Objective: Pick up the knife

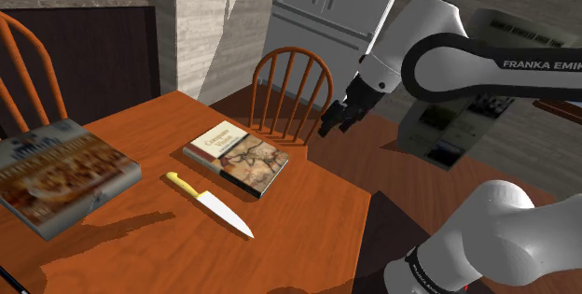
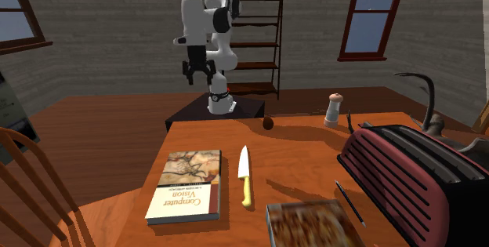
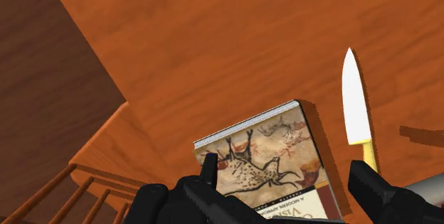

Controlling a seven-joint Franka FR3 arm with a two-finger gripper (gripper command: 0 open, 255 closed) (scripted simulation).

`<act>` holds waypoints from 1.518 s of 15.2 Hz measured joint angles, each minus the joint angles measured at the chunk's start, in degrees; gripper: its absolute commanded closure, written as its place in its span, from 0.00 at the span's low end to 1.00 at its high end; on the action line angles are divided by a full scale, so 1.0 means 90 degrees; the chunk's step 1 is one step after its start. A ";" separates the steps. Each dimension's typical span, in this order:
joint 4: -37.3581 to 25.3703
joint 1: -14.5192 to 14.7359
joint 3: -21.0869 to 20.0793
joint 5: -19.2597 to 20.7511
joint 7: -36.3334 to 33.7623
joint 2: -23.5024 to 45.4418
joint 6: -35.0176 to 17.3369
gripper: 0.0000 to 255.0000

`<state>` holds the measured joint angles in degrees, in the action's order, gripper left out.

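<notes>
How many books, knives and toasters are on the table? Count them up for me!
Books: 2, the cave-painting book and the blurred-cover book.
Knives: 1, the knife.
Toasters: 1, the red toaster.
Total: 4.

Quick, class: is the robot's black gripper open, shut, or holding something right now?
Black two-finger gripper: open, holding nothing; the yellow-handled, white-bladed knife lies untouched on the orange-brown wooden table.
</notes>
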<state>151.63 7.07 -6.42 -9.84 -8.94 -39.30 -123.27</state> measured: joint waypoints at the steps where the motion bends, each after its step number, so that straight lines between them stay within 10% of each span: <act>1: 0.0053 0.0041 -0.0036 -0.0038 0.0044 0.0172 -0.0299 0.00; 15: -0.0009 0.0570 -0.1043 -0.0160 -0.0061 0.3447 -0.4615 0.00; 20: -0.0509 0.0709 -0.0981 0.1496 -0.1309 0.4805 -0.5811 0.00; 23: -0.1014 0.1689 0.0038 0.3016 -0.2545 0.5661 -0.6397 0.00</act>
<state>142.51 22.26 -6.08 17.31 -31.85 11.64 -180.85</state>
